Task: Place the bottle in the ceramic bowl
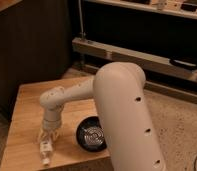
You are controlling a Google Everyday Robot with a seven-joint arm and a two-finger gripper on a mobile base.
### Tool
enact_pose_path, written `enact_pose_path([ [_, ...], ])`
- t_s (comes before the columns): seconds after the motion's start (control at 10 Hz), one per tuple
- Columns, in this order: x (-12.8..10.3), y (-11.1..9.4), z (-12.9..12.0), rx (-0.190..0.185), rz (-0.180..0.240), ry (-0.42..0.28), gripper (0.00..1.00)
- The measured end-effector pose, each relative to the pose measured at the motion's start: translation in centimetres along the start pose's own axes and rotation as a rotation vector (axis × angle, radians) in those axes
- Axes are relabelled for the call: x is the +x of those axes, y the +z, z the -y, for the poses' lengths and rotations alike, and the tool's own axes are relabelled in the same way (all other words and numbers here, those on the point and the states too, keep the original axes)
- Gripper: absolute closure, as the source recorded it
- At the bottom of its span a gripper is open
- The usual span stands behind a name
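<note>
Camera view: A wooden table (28, 102) stands on a speckled floor (179, 125), with a dark cabinet wall to its left and a metal rail (142, 54) running behind it. The robot's white arm (123, 115) fills the foreground; its thick upper link rises from the lower right, and a slimmer forearm reaches left across the table, then bends downward at the wrist.

The gripper (47, 141) points down at a slant over the front left part of the table, close to the near edge. The bottle (45, 151) sits directly beneath it, upper end at the gripper's tip, white cap toward the table's front edge. Whether the gripper is clamped on the bottle or merely placed over it, I cannot tell.

The ceramic bowl (81, 135), black and glossy with a bright reflection inside, rests on the table to the right of the bottle, near but apart from it, its right side hidden behind the arm. The bottle is outside the bowl
</note>
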State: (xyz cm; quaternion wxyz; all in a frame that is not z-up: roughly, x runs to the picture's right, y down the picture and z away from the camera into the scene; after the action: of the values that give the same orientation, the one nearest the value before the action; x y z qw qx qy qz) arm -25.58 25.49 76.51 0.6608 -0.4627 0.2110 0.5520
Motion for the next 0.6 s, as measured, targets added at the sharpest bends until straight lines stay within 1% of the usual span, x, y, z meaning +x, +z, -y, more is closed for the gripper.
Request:
enact_pose_path([
  [0.2,0.01,-0.02,0.06,0.002,0.0,-0.001,0.79],
  [0.3,0.0,-0.02,0.04,0.003,0.001,-0.002,0.81],
  [0.4,0.01,-0.02,0.05,0.003,0.001,-0.003,0.87],
  [0.5,0.01,-0.05,0.04,0.004,0.001,-0.004,0.96],
  [0.6,0.01,-0.04,0.04,0.004,0.001,-0.004,1.0],
])
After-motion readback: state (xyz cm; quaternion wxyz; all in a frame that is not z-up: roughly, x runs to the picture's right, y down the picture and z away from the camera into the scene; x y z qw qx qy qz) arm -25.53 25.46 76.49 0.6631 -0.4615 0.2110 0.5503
